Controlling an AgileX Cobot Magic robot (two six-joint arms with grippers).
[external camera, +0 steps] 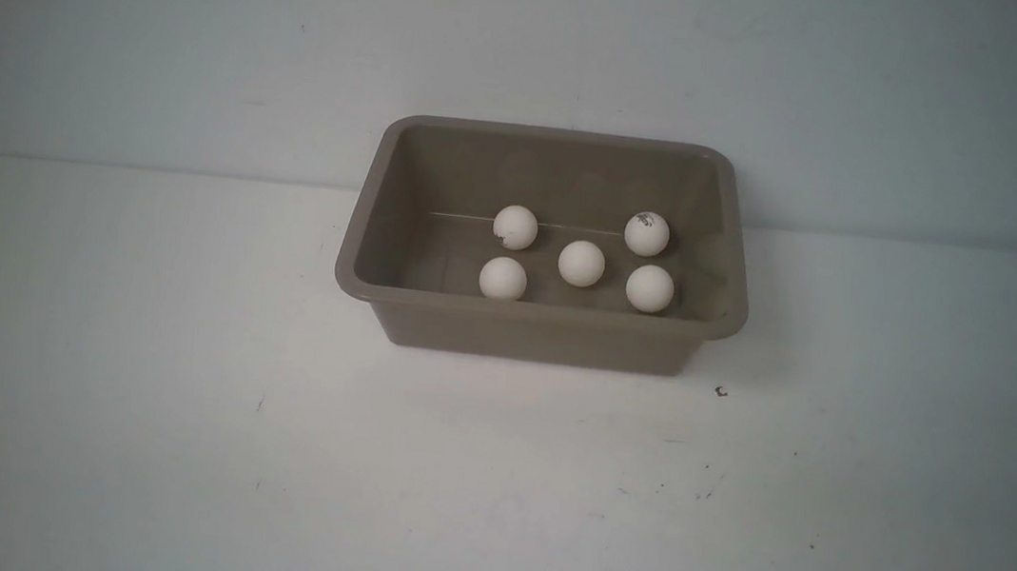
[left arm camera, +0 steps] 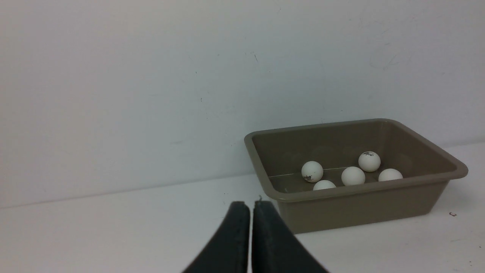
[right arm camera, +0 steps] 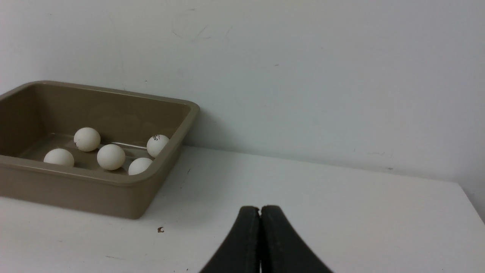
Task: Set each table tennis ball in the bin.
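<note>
White tabletop [external camera: 172, 381], pale wall [external camera: 213, 22] behind; bin [external camera: 537, 332] at approx 12 o'clock from centre of front view, up near wall. Five table tennis balls [external camera: 582, 263] inside on bin floor, loosely spread, not touching each other as far as visible; none seen loose on table in any view, so task looks done or nearly done.

Handling, judged: balls v. light, smooth, hollow, roll at slightest nudge, could dent if squeezed hard; best taken across widest part w/ gentle pinch, from above. Bin stiff plastic, light, may slide if bumped.

Left gripper [left arm camera: 251, 206] closed, fingers pressed together, nothing held; bin at approx 2 o'clock from its tips. Right gripper [right arm camera: 260, 210] closed too, empty; bin at approx 10 o'clock.

Views compared: front view shows no grippers, only dark sliver at left edge, can't ID. Wrist views show both closed claws plus bin outer walls. Left wrist shows logos on two balls clearly; front shows logos on two. Small dark speck [external camera: 721, 392] on table just beside bin's near right corner, seen in all three views.
</note>
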